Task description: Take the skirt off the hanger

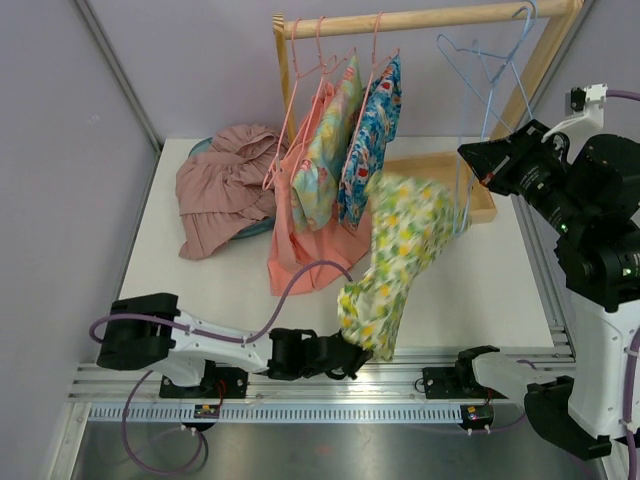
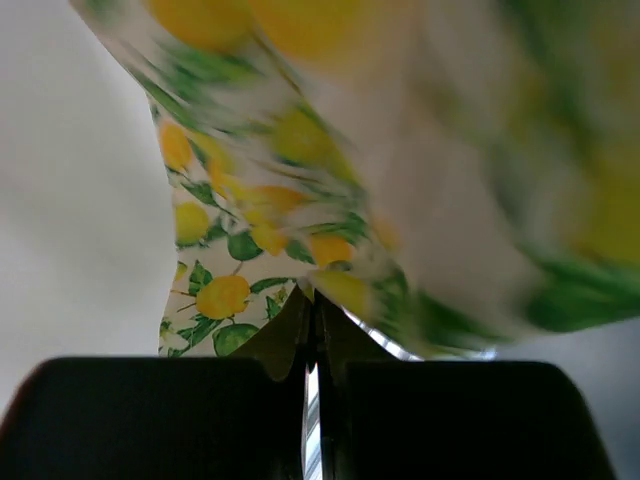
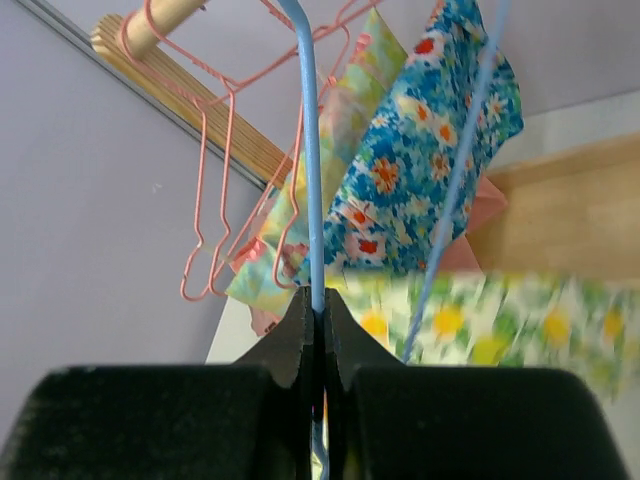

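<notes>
A lemon-print skirt stretches from near the blue wire hanger on the wooden rail down to the table's front edge. My left gripper is shut on the skirt's lower hem; in the left wrist view the blurred fabric fills the frame above the closed jaws. My right gripper is shut on the blue hanger's wire; the skirt shows blurred behind it. I cannot tell whether the skirt's top edge still touches the hanger.
A wooden rack at the back carries pink hangers with a pink dress, a pastel garment and a blue floral garment. A mauve heap lies back left. Rack base stands behind the skirt.
</notes>
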Motion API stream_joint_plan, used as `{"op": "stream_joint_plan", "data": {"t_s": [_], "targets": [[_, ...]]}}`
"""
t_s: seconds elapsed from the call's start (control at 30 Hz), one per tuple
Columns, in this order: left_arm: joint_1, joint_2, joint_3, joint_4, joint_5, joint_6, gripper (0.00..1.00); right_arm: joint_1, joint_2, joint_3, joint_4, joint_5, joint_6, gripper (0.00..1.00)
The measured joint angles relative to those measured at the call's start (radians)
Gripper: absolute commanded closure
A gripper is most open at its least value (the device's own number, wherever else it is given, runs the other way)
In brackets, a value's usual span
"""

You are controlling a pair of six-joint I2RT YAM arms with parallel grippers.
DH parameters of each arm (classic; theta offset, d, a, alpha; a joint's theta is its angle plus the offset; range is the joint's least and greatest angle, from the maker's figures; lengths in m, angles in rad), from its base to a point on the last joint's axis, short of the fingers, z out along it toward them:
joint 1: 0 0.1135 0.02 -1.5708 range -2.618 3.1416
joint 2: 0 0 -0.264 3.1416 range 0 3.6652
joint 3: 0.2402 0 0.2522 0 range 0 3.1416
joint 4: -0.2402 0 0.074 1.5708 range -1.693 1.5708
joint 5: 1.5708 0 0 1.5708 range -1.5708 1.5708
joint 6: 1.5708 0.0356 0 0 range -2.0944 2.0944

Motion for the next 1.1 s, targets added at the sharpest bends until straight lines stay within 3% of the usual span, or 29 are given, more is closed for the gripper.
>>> {"op": "stream_joint_plan", "data": {"t_s": [0.17,0.37,0.5,0.83,1.1], "targets": [[-0.038,0.12,-0.063,-0.054,0.002,-0.062,1.0,0.0,0.033,-0.016,0.103,-0.01,0.005,1.0],[-0.038,0.251,0.02,-0.01,0.0,-0.064,1.0,0.0,0.114,-0.048,0.183,-0.026,0.014,1.0],[-0.038,0.329,0.09,0.028,0.008,-0.059,1.0,0.0,0.263,0.04,0.199,-0.027,0.013,1.0],[-0.038,0.336,0.078,0.069,0.01,-0.057,1.0,-0.016,0.571,0.238,0.243,-0.029,0.014,1.0],[-0.038,0.267,0.026,0.034,-0.005,-0.058,1.0,-0.036,0.487,-0.082,0.433,-0.041,0.04,1.0]]}}
